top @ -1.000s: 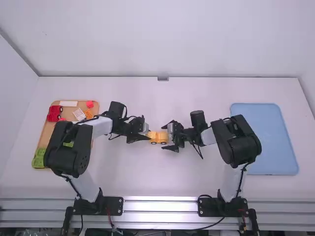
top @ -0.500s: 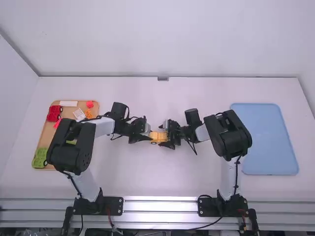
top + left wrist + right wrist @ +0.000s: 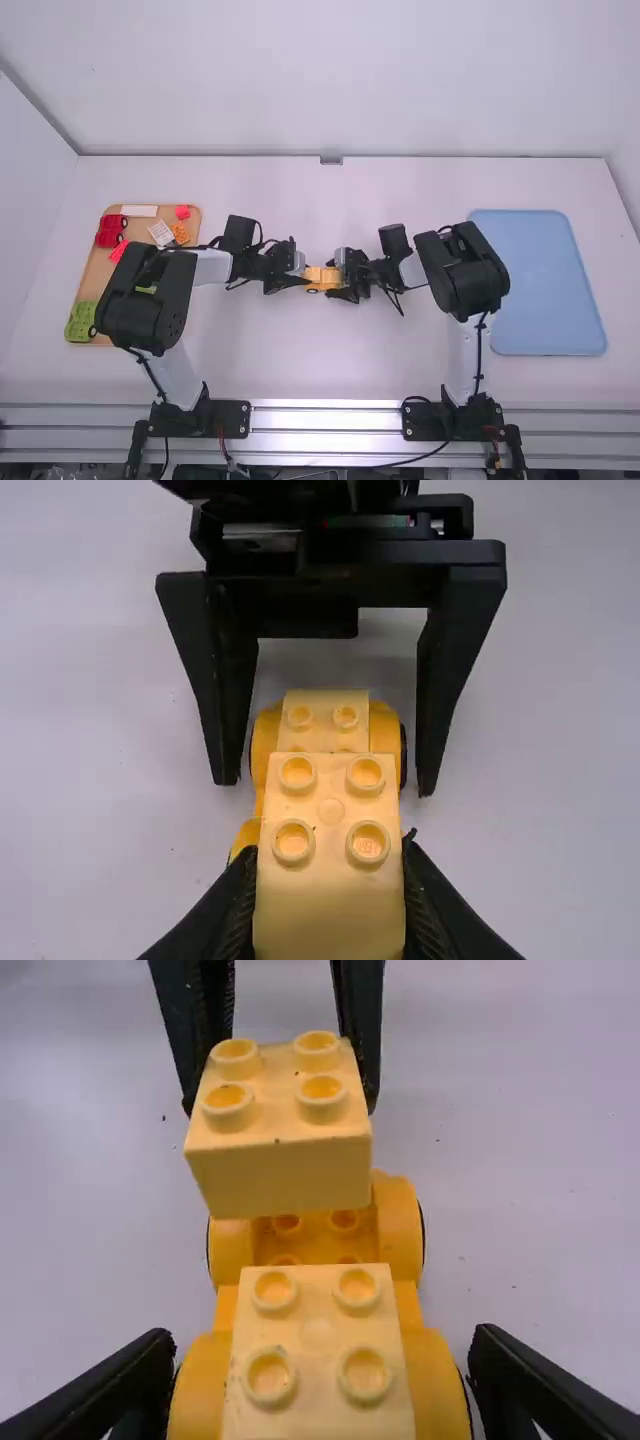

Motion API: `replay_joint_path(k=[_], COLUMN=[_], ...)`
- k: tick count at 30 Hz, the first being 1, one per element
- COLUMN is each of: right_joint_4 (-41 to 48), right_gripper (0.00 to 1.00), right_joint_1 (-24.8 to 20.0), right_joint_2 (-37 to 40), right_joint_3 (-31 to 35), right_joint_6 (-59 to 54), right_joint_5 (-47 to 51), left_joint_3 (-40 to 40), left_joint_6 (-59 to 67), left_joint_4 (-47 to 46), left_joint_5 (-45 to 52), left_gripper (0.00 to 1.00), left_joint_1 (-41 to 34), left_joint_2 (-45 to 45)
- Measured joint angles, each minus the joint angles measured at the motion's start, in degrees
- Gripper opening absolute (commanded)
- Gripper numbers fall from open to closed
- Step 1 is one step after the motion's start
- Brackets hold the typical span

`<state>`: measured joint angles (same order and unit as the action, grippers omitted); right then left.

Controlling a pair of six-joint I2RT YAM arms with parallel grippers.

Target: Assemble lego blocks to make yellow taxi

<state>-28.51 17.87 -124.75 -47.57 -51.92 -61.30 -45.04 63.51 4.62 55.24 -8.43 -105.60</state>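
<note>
Near the table's middle, my left gripper [image 3: 303, 276] faces my right gripper [image 3: 338, 277] across the yellow chassis [image 3: 325, 287]. In the left wrist view, my left gripper [image 3: 330, 880] is shut on a yellow brick [image 3: 330, 810]. That brick hangs above one end of the wheeled chassis [image 3: 400, 1230], studs up and slightly tilted. Another yellow brick [image 3: 315, 1360] sits on the chassis's other end. My right gripper [image 3: 322, 1380] is open, its fingers at either side of that end with gaps between them and the wheels.
At the left, an orange-brown tray [image 3: 92, 285] bears red parts [image 3: 111, 231], green parts [image 3: 80, 322] and several small pieces, partly behind the left arm. A blue tray [image 3: 550, 285] lies at the right, beyond the right arm.
The right arm has shifted left, and its gripper now covers more of the chassis, including one wheel that was in view. My left gripper has stayed nearly in place.
</note>
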Motion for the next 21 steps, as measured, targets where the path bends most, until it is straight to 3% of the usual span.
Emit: replay_joint_path(k=[6, 14, 21], right_joint_4=[0.0, 0.1, 0.5], right_gripper=[0.71, 0.41, 0.39], right_joint_1=[0.8, 1.1, 1.1], right_joint_2=[-2.1, -3.1, -3.1], right_joint_3=[-1.4, -2.3, -2.3], right_joint_6=[-0.5, -0.6, -0.6], right_joint_5=[-0.8, -2.1, -2.4], left_joint_3=[0.0, 0.0, 0.0], left_joint_6=[-0.8, -0.8, -0.7], left_joint_4=[0.0, -0.5, -0.8], left_joint_5=[0.0, -2.3, -3.1], left_gripper=[0.09, 0.08, 0.09], left_joint_1=[-0.1, -0.1, -0.1], left_joint_2=[0.0, 0.0, 0.0])
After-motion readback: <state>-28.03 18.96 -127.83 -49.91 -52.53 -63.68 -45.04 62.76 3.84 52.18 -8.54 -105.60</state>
